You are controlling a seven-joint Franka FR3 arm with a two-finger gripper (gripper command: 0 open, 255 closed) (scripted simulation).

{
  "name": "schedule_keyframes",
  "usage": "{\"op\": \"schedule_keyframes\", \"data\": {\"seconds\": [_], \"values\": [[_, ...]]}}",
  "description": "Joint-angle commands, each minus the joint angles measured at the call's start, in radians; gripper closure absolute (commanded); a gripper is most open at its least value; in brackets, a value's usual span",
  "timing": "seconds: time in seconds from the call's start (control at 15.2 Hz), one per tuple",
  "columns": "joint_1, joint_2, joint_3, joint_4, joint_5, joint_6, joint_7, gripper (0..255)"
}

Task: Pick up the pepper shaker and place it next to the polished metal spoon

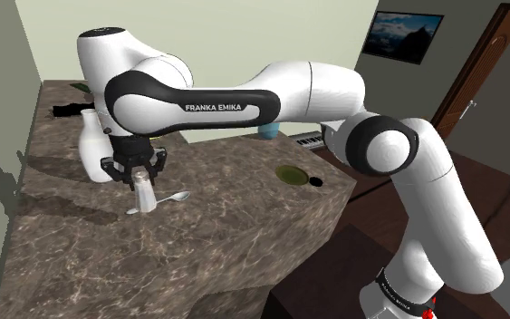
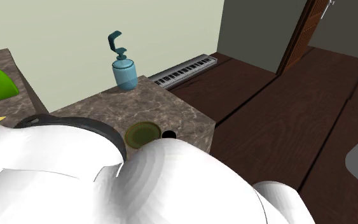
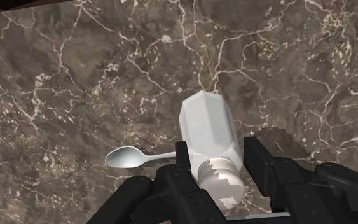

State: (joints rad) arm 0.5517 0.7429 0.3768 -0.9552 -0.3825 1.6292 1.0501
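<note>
Shoulder view: the gripper is seen low over the marble counter, toward its left end, roughly midway between the back and front edges. A white pepper shaker is pinched between the fingers. Whether its base is on the stone or just off it cannot be told. The metal spoon lies right at the shaker's base, touching or just beside it. A white bottle stands just beside the hand, on the side of the left edge.

Second exterior view: much of the frame is blocked by the white arm. A teal soap dispenser is seen at the counter's back edge, and a green dish near the end edge above the wooden floor. Both are well apart from the work spot.

Wrist view: the shaker is clasped near its ridged cap and is tilted off the finger line. The spoon lies just beside one finger, its handle running in behind the shaker.

Risks, as judged:
- A tilted body held high near the cap could topple on release, likely onto the spoon.
- If the base is set on the spoon handle, the shaker would be left rocking and the spoon could be flicked.
- The bottle could be clipped on retreat, since it sits so near the hand.
</note>
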Motion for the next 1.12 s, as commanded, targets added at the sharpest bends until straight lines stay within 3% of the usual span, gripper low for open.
{"op": "schedule_keyframes", "data": {"seconds": [0.0, 0.53, 1.06], "values": [[0.077, 0.141, -0.019, 0.244, -0.023, -0.097, -0.009, 255], [0.037, 0.097, -0.012, 0.052, -0.020, 0.041, 0.025, 255], [0.021, 0.096, -0.012, -0.035, -0.024, 0.122, 0.044, 255]]}}
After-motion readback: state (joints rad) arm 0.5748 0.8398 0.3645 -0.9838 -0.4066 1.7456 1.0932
